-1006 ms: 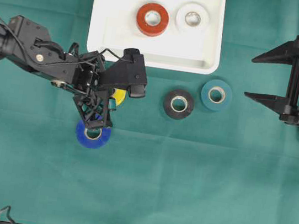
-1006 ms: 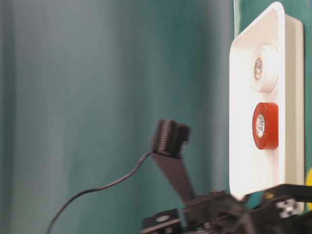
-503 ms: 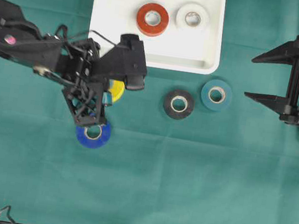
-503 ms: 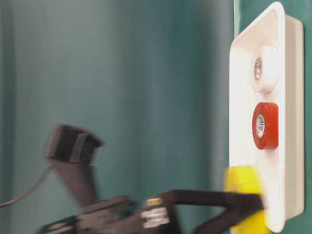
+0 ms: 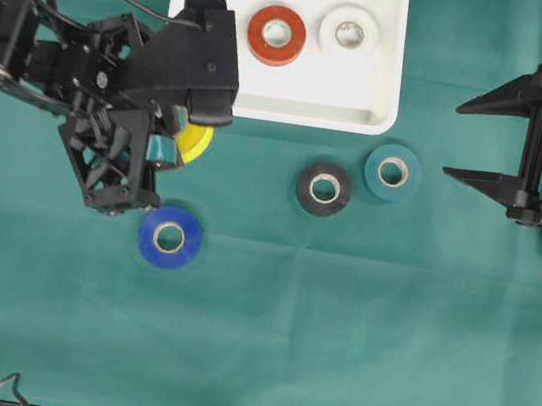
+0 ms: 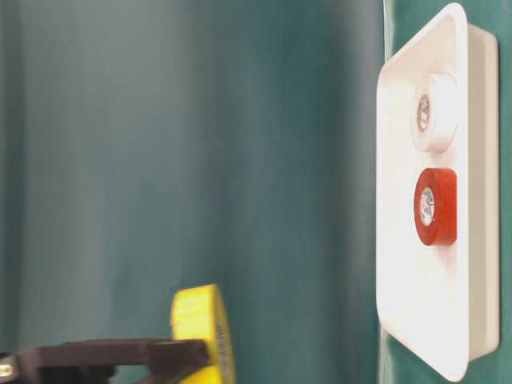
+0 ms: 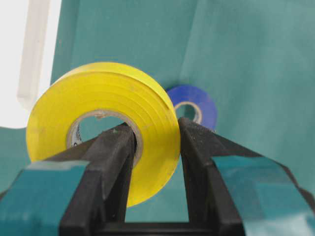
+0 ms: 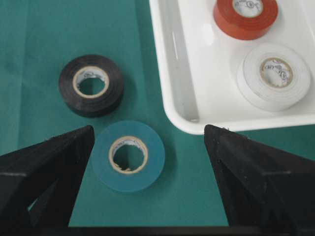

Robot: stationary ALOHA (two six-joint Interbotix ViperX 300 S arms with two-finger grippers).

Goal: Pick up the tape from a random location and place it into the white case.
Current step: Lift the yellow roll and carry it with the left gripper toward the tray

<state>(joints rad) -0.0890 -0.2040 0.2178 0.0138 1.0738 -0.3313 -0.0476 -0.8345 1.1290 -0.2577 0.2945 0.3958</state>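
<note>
Lifted off the cloth since before, yellow tape [image 7: 103,128] clenched between left jaws

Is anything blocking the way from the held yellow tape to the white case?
Nothing visible. The left gripper holds the yellow tape lifted just off the white case near its lower left corner. The red tape and white tape lie farther in, leaving bare floor nearby.

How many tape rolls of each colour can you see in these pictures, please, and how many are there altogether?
Red tape roll, in the white case: 1
White tape roll, in the white case: 1
Yellow tape roll, gripped by the left hand: 1
Blue tape roll, on the green cloth: 1
Black tape roll, on the cloth: 1
Teal tape roll, on the cloth: 1
Total: 6
</note>
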